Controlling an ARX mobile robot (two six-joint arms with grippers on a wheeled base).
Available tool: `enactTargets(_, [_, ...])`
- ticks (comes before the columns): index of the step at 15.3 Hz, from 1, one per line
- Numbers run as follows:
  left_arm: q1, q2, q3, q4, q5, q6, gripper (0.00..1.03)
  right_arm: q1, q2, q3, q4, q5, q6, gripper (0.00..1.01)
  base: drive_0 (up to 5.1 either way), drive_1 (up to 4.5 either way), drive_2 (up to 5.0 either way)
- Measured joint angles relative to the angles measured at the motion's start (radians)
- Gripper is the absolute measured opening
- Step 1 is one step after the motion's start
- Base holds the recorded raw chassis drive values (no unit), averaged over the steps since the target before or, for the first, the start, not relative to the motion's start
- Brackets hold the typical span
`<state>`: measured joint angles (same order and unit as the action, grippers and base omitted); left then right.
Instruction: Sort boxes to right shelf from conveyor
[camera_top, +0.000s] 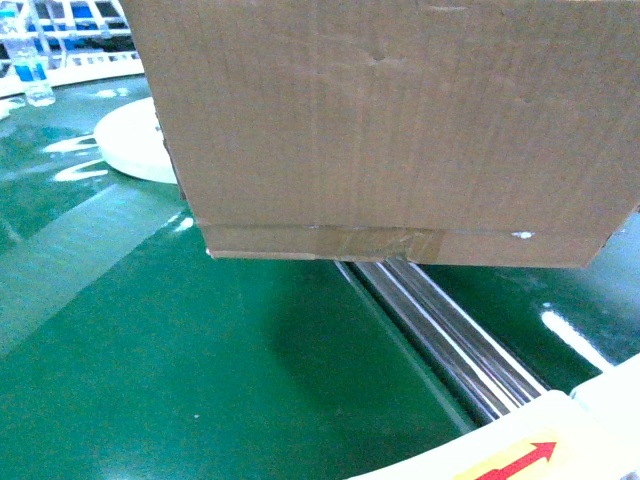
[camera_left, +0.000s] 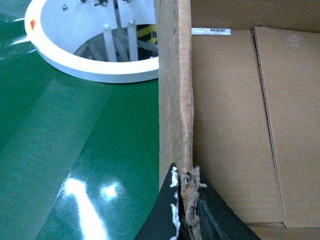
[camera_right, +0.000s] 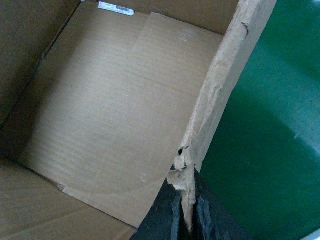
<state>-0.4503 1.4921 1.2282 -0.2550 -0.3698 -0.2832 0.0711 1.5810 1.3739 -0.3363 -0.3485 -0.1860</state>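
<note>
A large brown cardboard box (camera_top: 400, 120) fills the upper head view, held above the dark-green conveyor (camera_top: 200, 370), with clear tape and a white spot along its bottom edge. My left gripper (camera_left: 186, 200) is shut on the box's ragged left wall (camera_left: 175, 100), one black finger outside and one inside. My right gripper (camera_right: 186, 205) is shut on the torn right wall (camera_right: 220, 90) the same way. Both wrist views look down into the empty box interior (camera_right: 110, 110). The grippers themselves are hidden in the head view. The right shelf is out of view.
A steel roller gap (camera_top: 450, 340) crosses the belt under the box. The conveyor's white inner rim (camera_left: 85, 70) curves at the left. A water bottle (camera_top: 30, 65) stands far left. A white frame with a red arrow (camera_top: 530, 460) lies at the near right edge.
</note>
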Motion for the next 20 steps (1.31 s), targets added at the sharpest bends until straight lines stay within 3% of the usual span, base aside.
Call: enactTargets(20, [0.000, 0.000, 0.000, -0.001, 0.002, 0.000, 0.02, 0.000, 0.001, 0.000, 0.000, 0.000, 0.000, 0.02, -1.4, -1.36, -1.4])
